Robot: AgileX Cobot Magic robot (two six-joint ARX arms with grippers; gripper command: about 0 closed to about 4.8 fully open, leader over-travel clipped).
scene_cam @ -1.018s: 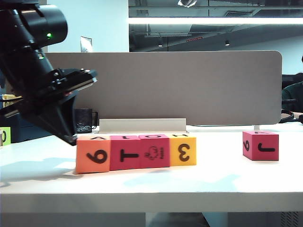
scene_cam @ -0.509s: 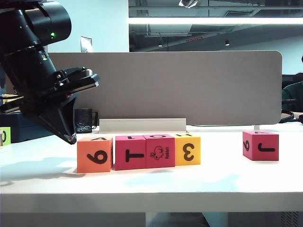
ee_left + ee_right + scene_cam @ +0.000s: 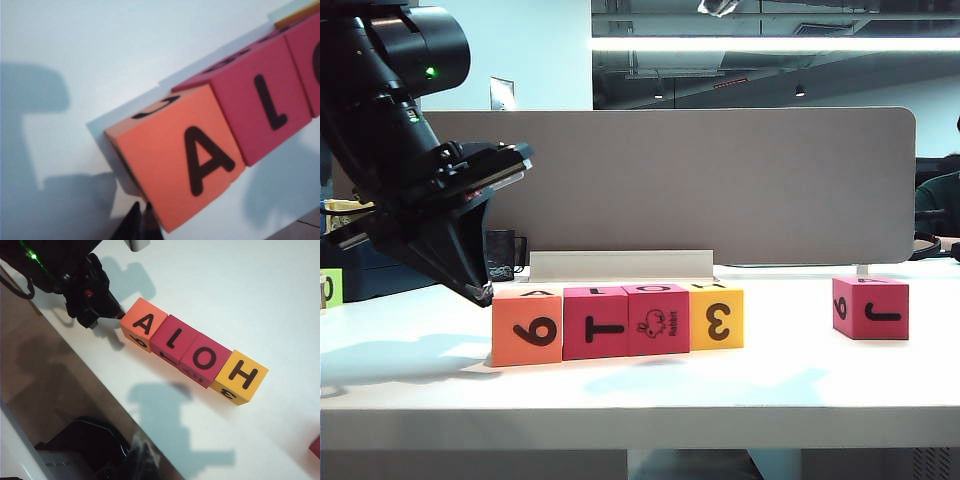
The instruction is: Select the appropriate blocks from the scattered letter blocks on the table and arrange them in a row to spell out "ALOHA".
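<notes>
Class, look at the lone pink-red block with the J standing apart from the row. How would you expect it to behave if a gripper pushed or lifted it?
The pink-red J block sits flat on the table, so it should slide, not roll. Its matte foam-like look suggests it is light and slightly squashy. Being as wide as tall, it probably won't tip easily.

- Orange block (image 3: 526, 327): front face "6", top face "A"; sits flat on the white surface (image 3: 640, 385) at the left end of the row; touching the next block.
- Pink-red "T" block (image 3: 595, 322): top "L"; second in row.
- Pink-red rabbit block (image 3: 658, 319): top "O"; third.
- Yellow "3" block (image 3: 717, 317): top "H"; right end of row; row tops read "ALOH".
- Pink-red "J" block (image 3: 870, 307): upright, alone, well apart to the right.
</notes>
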